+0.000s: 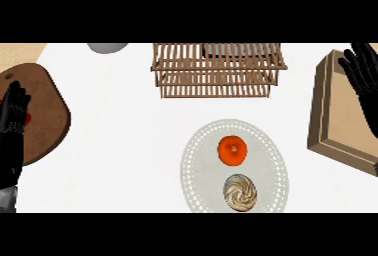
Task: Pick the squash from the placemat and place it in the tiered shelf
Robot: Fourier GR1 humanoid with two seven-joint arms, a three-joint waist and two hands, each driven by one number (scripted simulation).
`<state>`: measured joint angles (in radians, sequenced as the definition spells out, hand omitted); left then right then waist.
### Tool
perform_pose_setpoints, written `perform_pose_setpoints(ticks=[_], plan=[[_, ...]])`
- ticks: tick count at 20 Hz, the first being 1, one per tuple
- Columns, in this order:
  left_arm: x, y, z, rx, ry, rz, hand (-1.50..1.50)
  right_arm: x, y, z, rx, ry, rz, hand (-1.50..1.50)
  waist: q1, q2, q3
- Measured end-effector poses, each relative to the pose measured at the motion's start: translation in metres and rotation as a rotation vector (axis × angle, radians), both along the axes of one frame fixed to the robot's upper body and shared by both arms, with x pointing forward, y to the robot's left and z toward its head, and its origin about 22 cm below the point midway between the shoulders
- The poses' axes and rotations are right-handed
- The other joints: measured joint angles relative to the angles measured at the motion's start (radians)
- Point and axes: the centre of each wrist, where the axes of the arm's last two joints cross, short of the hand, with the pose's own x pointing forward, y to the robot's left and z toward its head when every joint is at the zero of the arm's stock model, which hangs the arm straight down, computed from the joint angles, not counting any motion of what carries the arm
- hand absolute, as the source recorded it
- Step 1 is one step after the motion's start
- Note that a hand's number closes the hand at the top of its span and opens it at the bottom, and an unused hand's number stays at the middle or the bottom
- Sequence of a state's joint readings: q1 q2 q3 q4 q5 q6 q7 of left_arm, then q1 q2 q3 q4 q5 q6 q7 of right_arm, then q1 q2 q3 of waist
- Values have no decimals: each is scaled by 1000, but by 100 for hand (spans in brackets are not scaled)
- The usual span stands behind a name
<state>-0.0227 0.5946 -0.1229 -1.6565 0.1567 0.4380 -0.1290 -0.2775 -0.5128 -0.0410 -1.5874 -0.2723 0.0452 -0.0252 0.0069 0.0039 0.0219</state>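
An orange squash (pixel 232 150) lies on the upper half of an oval white placemat (pixel 198 160) in the lower middle of the head view. Just below it on the mat sits a swirled brown and cream round pastry (pixel 241 192). The wooden slatted tiered shelf (pixel 218 70) stands at the back centre. My left hand (pixel 13 117) rests open at the left edge, fingers up, over a brown cutting board. Over at the right edge my right hand (pixel 365 75) is also open, above a tan tray. Neither hand touches the squash.
A round-cornered brown cutting board (pixel 46 107) lies at the left, with a bit of something red beside my left hand. A tan rectangular tray (pixel 336 120) sits at the right. A grey rounded object (pixel 108 47) shows at the top left.
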Motion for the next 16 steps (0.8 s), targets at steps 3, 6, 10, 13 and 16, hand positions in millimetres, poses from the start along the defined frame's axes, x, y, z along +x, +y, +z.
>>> perform_pose_setpoints(ticks=[3, 6, 10, 13, 16], plan=[[4, -7, -2, -36, 25, -9, 0, 11, 28, -11, 18, 31, 92, 150, 6, 0, -11], [10, -23, -3, -129, 64, -42, 0, 21, 77, -18, 41, 82, 269, 150, 24, 5, -17], [12, -43, -10, -242, 145, -79, 0, 29, 106, -45, 128, 187, 198, -150, 21, 6, -20], [11, -51, -12, -282, 184, -82, 0, 38, 113, -50, 215, 203, 278, -150, 14, 3, -21], [11, -50, -18, -303, 199, -76, 0, 35, 105, -50, 193, 190, 388, -150, 3, -1, -21]])
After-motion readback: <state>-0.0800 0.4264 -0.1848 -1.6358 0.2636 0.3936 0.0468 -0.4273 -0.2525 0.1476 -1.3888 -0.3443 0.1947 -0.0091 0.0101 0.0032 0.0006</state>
